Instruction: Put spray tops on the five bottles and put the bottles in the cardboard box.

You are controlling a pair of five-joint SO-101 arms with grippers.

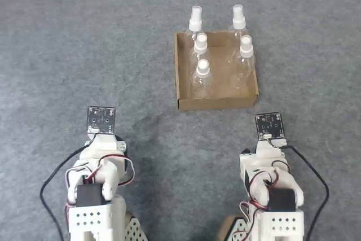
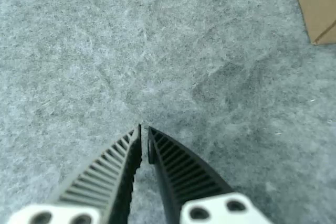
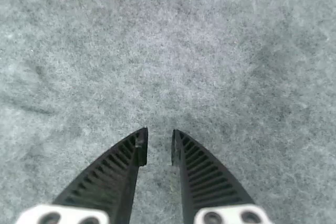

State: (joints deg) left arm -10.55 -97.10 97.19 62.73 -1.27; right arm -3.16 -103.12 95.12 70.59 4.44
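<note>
Bottles (image 1: 202,77) — 5, capped; left gripper (image 2: 144,128) closed, empty — right gripper (image 3: 159,132) ajar, empty.

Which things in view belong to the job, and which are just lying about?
Job:
- cardboard box
- five bottles standing in it
- spray tops, one on each bottle
- left gripper and right gripper, both empty

Not job:
- grey mat under everything
</note>
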